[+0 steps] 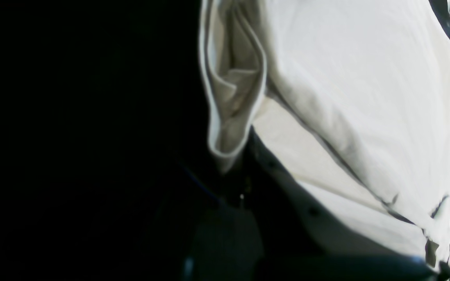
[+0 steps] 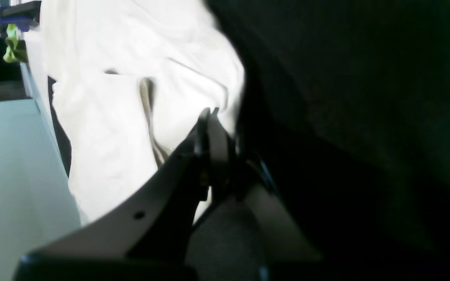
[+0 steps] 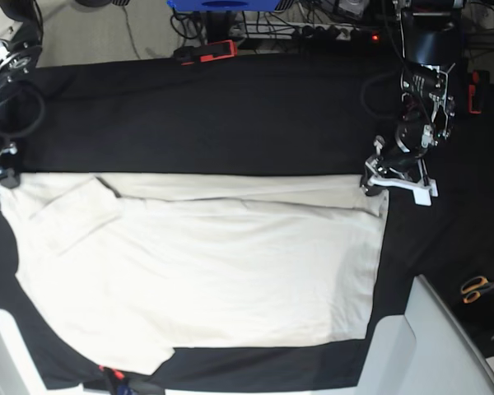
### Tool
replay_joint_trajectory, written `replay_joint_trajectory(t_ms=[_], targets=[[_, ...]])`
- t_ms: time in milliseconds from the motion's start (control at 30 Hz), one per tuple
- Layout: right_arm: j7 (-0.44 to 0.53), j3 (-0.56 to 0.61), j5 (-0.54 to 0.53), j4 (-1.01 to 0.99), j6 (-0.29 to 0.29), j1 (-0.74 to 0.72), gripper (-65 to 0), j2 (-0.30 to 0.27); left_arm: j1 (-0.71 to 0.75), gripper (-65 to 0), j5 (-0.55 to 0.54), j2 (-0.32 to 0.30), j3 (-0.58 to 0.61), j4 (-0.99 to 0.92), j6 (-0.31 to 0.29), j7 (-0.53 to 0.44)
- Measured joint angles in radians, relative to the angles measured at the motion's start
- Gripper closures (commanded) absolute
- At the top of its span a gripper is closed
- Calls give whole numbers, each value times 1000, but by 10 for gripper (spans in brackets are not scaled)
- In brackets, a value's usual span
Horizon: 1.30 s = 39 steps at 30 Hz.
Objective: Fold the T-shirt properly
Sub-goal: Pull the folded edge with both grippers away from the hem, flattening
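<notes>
We see both sets of jaws closed on cloth: the left gripper [image 3: 377, 186] pinches the far corner of the large cream, wrinkled cotton T-shirt [image 3: 230, 271] at about 3 o'clock in the base view, and the right gripper [image 3: 2, 176] pinches the opposite far corner at about 9 o'clock. Outward from there, the shirt lies spread across the black table cloth [image 3: 214, 115], with a narrow strip along its 12 o'clock edge already turned over. We judge the folding barely begun: one sleeve lies folded inward, but the main folds remain.
</notes>
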State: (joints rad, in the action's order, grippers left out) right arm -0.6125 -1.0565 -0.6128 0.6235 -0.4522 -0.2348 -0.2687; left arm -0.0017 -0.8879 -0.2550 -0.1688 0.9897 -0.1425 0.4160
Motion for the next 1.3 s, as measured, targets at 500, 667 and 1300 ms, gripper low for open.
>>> replay_joint_trajectory(t_ms=[500, 667, 1300], targets=[[-21, 1, -3, 84, -3, 70, 0, -3, 158, 0, 5, -34, 10, 164, 3, 40], [-106, 1, -1, 159, -2, 92, 0, 1, 201, 0, 16, -34, 10, 217, 11, 44], [-113, 0, -8, 204, -71, 230, 0, 0, 370, 0, 19, -34, 0, 360, 13, 64]])
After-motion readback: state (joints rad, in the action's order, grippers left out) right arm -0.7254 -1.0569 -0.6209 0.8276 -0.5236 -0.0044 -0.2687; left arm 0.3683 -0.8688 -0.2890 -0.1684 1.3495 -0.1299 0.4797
